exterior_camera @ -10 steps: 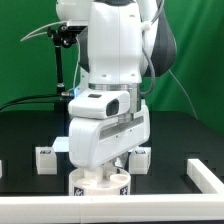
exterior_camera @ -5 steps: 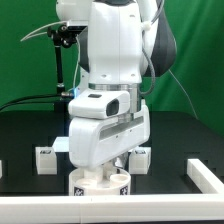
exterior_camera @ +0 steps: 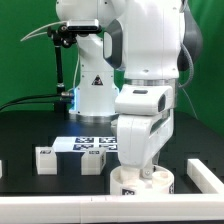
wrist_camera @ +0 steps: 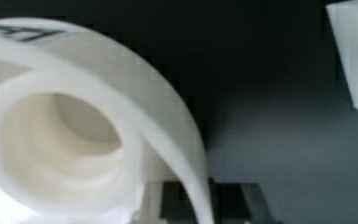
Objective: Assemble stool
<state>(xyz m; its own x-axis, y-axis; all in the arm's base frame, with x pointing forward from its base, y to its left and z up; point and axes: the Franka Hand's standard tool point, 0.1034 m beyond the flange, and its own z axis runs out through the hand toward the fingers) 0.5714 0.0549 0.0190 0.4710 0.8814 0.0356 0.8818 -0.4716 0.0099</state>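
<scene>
Moved: arm and seat (exterior_camera: 143,184), from front centre toward the exterior view's right, now low by the front rail (exterior_camera: 60,201). Gripper (wrist_camera: 202,199): pinching the seat's rim. Legs (exterior_camera: 45,159) (exterior_camera: 93,163): loose behind, so fitting is probably still pending.

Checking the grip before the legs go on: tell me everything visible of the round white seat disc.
The round white plastic seat disc looks matte: a thin raised rim around a hollow, stepped middle. Black-and-white square tags sit on its outer wall. In the exterior view the disc sits low, near the front of the black table. The claw is shut on its rim, one dark pad each side. Whether it touches the table is unclear.
</scene>
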